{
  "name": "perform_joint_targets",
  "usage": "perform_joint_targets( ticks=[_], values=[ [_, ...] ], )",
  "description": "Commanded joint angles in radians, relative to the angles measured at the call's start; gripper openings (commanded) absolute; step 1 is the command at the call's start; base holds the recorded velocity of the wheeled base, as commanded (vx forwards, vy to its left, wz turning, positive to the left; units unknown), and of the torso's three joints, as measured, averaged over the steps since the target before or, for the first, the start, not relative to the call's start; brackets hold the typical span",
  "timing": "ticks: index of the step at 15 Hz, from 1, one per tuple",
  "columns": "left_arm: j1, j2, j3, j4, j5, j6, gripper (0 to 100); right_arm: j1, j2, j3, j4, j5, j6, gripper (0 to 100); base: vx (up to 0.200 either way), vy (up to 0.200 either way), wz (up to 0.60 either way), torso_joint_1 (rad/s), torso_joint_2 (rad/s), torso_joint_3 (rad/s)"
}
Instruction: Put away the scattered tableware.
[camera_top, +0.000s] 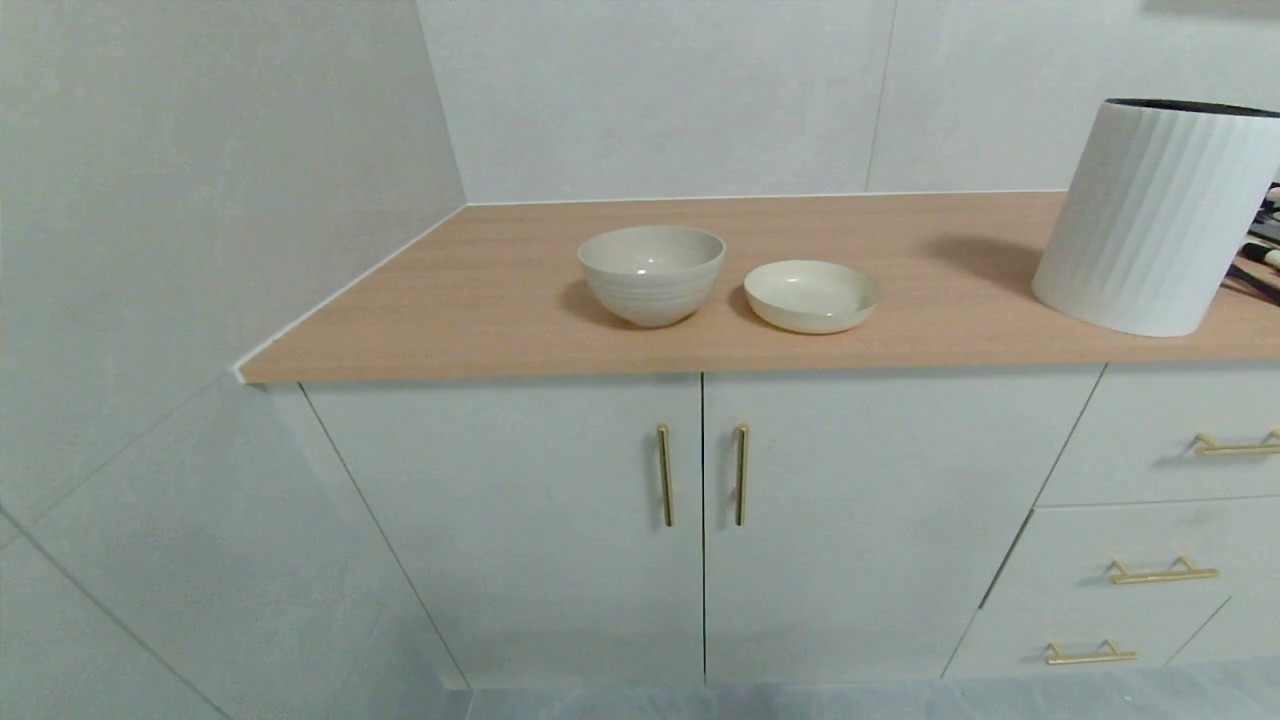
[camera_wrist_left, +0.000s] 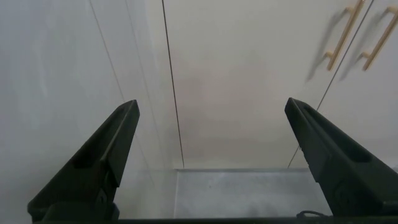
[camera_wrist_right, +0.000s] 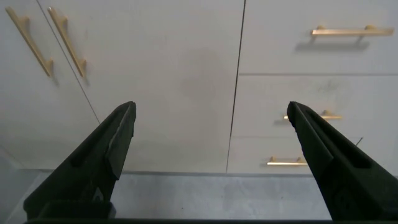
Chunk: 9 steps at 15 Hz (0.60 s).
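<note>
A: Judging from how things lie, the putting away has not begun. The bowl (camera_top: 651, 272) and the shallow dish (camera_top: 812, 295) both sit on the counter (camera_top: 450, 330), with the dish just beside the bowl at its 3 o'clock, not touching it.

B: And the arms?

A: They are low, facing the cupboard fronts. The left gripper (camera_wrist_left: 211, 104) has its fingers wide apart with nothing between them, and the right gripper (camera_wrist_right: 211, 106) is the same.

B: What does the next move call for?

A: The cupboard doors (camera_top: 520, 520) at the bowl's 6 o'clock are shut (both of them). I'd say one needs a pull on its gold handle (camera_top: 665, 488) before anything goes inside, unless an arm rises to the counter first.

B: Is anything in the way?

A: A ribbed white tub (camera_top: 1150, 220) stands well off at 3 o'clock, with drawers (camera_top: 1160, 572) below it. Neither crowds the bowl or the dish.
</note>
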Motion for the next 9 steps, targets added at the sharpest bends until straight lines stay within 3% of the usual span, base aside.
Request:
perform_joint_targets(
  ticks=[1,6,9],
  values=[
    [0.0,0.002,0.0,0.0,0.0,-0.001,100,0.0,0.001,0.0,0.0,0.0,0.0,100,0.0,0.0,0.0,-0.154,0.45,0.286],
    [0.0,0.002,0.0,0.0,0.0,0.0,100,0.0,0.001,0.0,0.0,0.0,0.0,100,0.0,0.0,0.0,-0.121,0.44,0.327],
    [0.0,0.002,0.0,0.0,0.0,0.0,100,0.0,0.001,0.0,0.0,0.0,0.0,100,0.0,0.0,0.0,-0.031,0.17,0.12]
  ],
)
